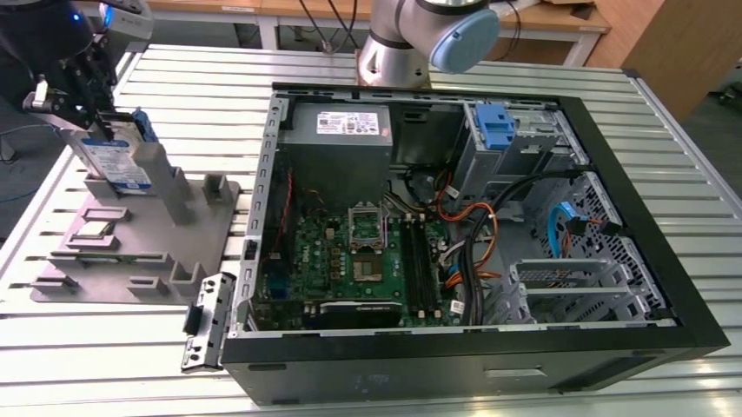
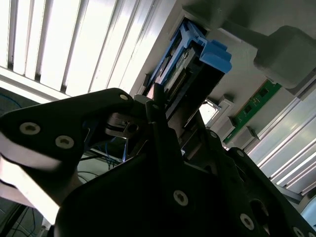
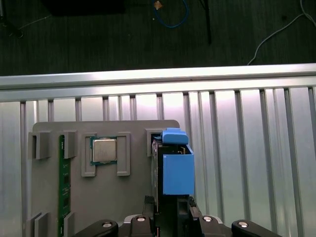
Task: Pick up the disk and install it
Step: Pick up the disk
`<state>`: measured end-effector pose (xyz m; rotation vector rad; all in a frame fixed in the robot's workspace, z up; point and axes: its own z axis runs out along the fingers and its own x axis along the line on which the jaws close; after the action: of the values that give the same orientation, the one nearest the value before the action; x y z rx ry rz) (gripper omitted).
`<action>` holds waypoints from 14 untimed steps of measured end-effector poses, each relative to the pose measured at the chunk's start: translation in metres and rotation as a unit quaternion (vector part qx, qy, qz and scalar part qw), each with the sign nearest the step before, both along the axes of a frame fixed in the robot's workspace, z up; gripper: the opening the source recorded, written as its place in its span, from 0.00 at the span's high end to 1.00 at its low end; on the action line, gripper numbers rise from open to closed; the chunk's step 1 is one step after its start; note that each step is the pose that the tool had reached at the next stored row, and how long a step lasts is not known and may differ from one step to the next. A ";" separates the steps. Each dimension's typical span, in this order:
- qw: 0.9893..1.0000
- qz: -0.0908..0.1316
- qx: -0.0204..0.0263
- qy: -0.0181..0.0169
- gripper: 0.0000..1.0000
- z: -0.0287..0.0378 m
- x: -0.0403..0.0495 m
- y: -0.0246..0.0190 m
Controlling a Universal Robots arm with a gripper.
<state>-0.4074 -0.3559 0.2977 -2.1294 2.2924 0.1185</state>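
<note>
One disk (image 1: 116, 165) stands upright in grey fixture (image 1: 128, 261) nr table (image 1: 464, 395) edge at exterior view's left, beside open PC case (image 1: 649, 287). Upright slot leaves its top free, so gripper (image 3: 170, 207) clamps it from above, jaws either side.

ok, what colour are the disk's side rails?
Blue. The side rail on the disk shows best in the first wrist view.
</note>
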 end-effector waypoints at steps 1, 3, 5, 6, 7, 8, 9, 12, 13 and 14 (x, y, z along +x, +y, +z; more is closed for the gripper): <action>1.000 0.000 0.000 0.000 0.65 0.0000 0.0000 0.0000; 1.000 0.001 0.000 0.000 0.65 0.0000 0.0000 0.0000; 1.000 0.011 0.000 0.000 0.65 -0.0001 0.0000 0.0000; 1.000 0.017 0.000 0.000 0.65 -0.0001 0.0000 0.0000; 1.000 0.021 0.000 0.000 0.65 -0.0001 0.0000 0.0000; 1.000 0.021 0.000 0.000 0.65 -0.0001 0.0000 0.0000; 1.000 0.021 0.000 0.000 0.65 -0.0001 0.0000 0.0000; 1.000 0.022 0.000 0.000 0.65 -0.0001 0.0000 0.0000; 1.000 0.022 0.000 0.000 0.65 -0.0001 0.0000 0.0000; 1.000 0.022 0.000 0.000 0.65 -0.0001 0.0000 0.0000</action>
<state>-0.4074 -0.3559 0.2977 -2.1796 2.2470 0.1189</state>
